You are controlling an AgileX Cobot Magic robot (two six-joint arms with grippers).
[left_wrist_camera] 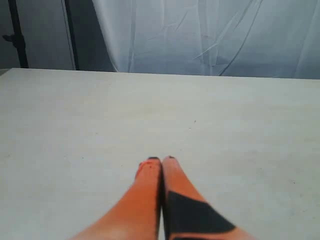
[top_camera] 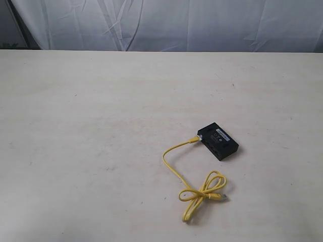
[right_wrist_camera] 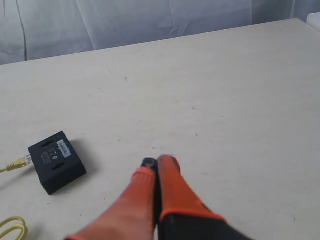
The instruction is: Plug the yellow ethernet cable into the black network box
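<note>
- On the pale table point(top_camera: 101, 126), right of centre in the exterior view, lies the black network box point(top_camera: 218, 141), flat, with a pale label strip point(top_camera: 221, 133) on its top face.
- The yellow ethernet cable point(top_camera: 174, 169) runs from the left long side of the box, curves toward the near edge of the table and ends in a loose tied loop point(top_camera: 202, 193).
- One plug point(top_camera: 196, 138) meets the long side of the box. Contact is visible in the exterior and right wrist views; full seating cannot be told.
- The second plug point(top_camera: 221, 197) lies free on the table just beside the loop, well apart from the box.
- Left gripper point(left_wrist_camera: 161, 159): the orange fingers point(left_wrist_camera: 147, 190) are pressed together, holding nothing, above bare table surface. Neither box nor cable shows in the left wrist view.
- Right gripper point(right_wrist_camera: 157, 161): jaws are closed against each other, holding nothing. It hovers near the box, not touching it; the box and the plugged cable end lie off to one side of the fingertips.
- A white curtain point(top_camera: 176, 25) hangs behind the far edge of the table.
</note>
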